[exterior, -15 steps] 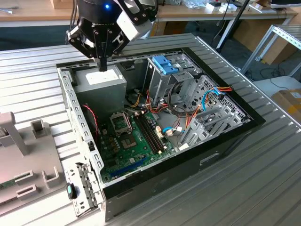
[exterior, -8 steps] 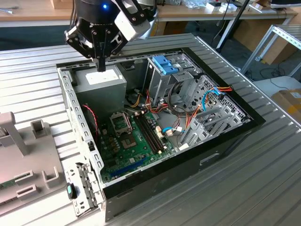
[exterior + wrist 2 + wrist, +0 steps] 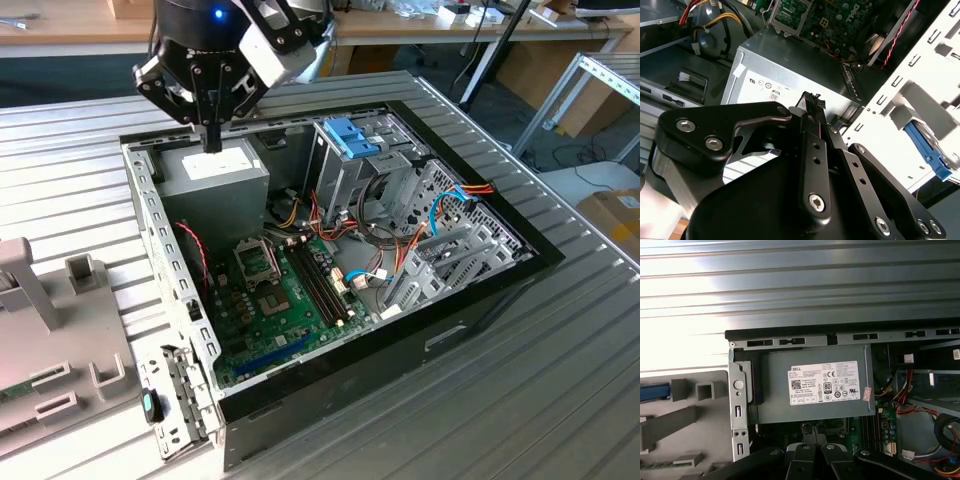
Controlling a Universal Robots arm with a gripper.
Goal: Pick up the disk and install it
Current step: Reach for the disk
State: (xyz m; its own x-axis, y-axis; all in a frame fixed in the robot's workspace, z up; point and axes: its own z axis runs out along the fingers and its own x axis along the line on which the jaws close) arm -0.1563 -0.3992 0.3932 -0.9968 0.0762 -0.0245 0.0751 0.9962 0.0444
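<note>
While the gripper [image 3: 212, 138] hangs over one far corner of the open computer case [image 3: 520, 262], its two black fingers [image 3: 812, 145] are pressed together into a single tip with nothing between them. In the exterior view that tip sits just above the white sticker on the large grey box [image 3: 215, 178] filling that corner. It is very close to the sticker, though I cannot tell whether it touches. In the second wrist view the closed tip ends over the sticker's edge, and the box's grey top runs away behind it toward the green motherboard [image 3: 270, 300]. The disk [image 3: 652, 391] is outside the case and well apart from the gripper. In the first wrist view its bright blue carrier edge shows at the border of the picture, on the grey moulded fixture [image 3: 695, 415] that stands just beside the case's perforated side wall. In the second wrist view a blue frame, apparently the same disk [image 3: 927, 147], shows beyond that pale perforated wall. How the disk lies in the fixture I cannot make out. In the exterior view the fixture stands on the exterior view's left of the case. Inside the case, toward the exterior view's right, a silver cage [image 3: 345, 185] stands upright with a blue latch [image 3: 352, 138] on top, and red, yellow and blue cables run around it. Case and fixture both rest on a ribbed metal table [image 3: 480, 420].
</note>
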